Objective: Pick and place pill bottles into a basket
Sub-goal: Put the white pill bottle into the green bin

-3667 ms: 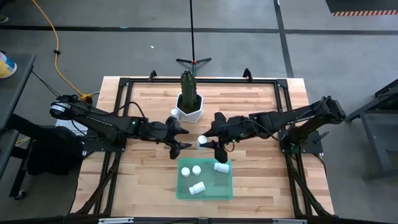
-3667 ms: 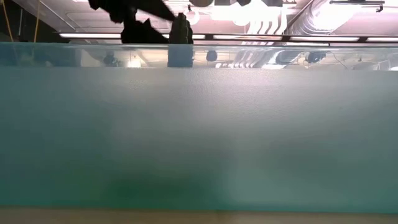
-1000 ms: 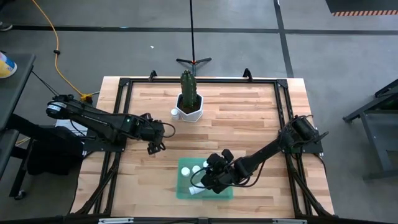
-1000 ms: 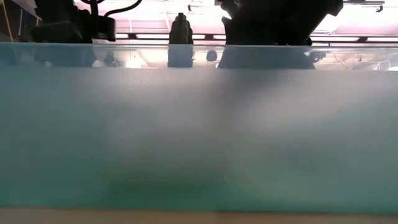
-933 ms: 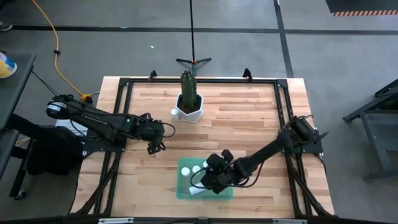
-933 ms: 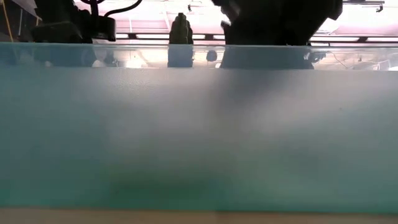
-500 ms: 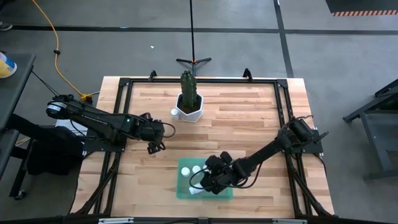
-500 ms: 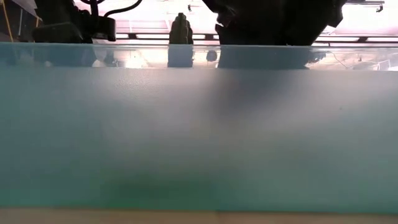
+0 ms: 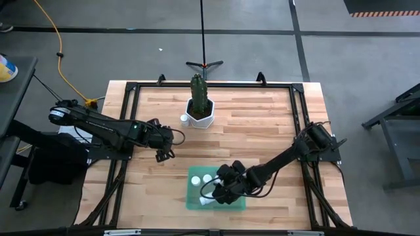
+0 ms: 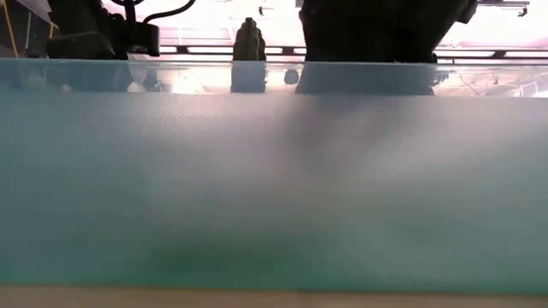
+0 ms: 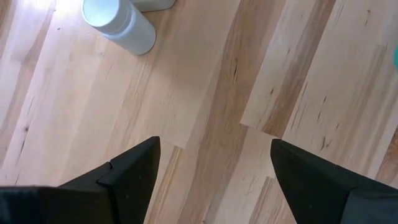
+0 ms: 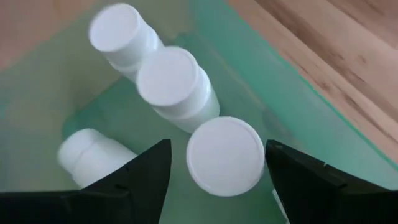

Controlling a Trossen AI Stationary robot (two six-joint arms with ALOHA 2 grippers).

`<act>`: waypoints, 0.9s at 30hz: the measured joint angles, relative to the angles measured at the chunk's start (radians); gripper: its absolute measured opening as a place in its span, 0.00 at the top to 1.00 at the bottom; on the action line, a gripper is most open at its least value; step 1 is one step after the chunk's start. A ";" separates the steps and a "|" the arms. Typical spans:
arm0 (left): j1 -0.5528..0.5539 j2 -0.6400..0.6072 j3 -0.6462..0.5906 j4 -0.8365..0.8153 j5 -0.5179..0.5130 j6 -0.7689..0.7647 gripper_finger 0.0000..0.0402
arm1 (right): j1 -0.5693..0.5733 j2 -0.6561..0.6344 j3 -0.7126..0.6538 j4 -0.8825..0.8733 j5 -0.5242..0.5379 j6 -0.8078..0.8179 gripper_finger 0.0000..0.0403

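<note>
The right hand [image 12: 217, 163] hangs released over the basket [image 9: 194, 201], five pill bottles [image 12: 177, 87] inside. They look light and slick, probably; take one around its cap.

The wooden surface [image 9: 262, 124] carries the green basket [image 9: 193, 196], a cactus pot [image 9: 199, 113] and one pill bottle [image 9: 184, 118], beyond the left claw [image 9: 165, 145].

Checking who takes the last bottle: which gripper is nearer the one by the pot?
Left. The left gripper hangs open just beside that bottle; the right gripper is over the basket.
</note>
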 joint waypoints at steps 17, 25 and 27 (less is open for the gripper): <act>0.000 0.000 0.000 0.000 -0.062 -0.024 0.16 | -0.058 -0.139 0.000 0.001 0.004 -0.153 0.37; 0.000 0.000 0.000 0.089 -0.261 -0.002 0.16 | -0.107 -0.254 0.000 0.038 0.050 -0.285 0.37; 0.000 0.000 -0.006 0.145 -0.290 0.015 0.16 | -0.119 -0.288 0.000 0.053 0.053 -0.323 0.37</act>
